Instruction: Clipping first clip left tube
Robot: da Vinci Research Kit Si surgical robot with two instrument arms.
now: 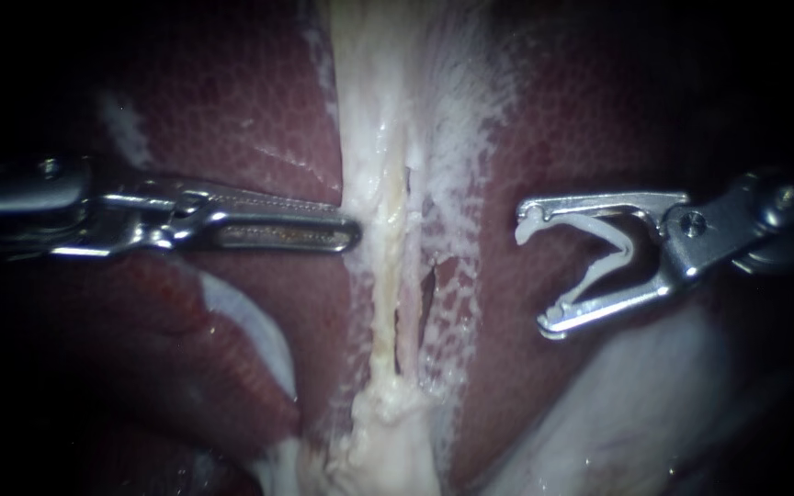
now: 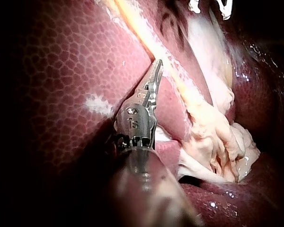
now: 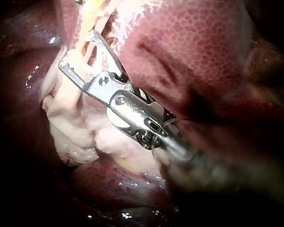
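while the left instrument (image 1: 346, 233) lies with jaws together, tip just beside the left tube (image 1: 386, 257), probably steadying it, the right instrument (image 1: 537, 271) sits apart over the liver (image 1: 259, 119), jaws spread wide but gripping a loaded clip (image 1: 613, 248), mouth facing the tube.

liver (image 1: 259, 119) dk red, fine honeycomb mottle | tube (image 1: 386, 276) cream-yel | film (image 1: 459, 138) white, lacy | clip (image 1: 614, 253) white | L instr (image 1: 351, 231) + R instr (image 1: 538, 272) silver
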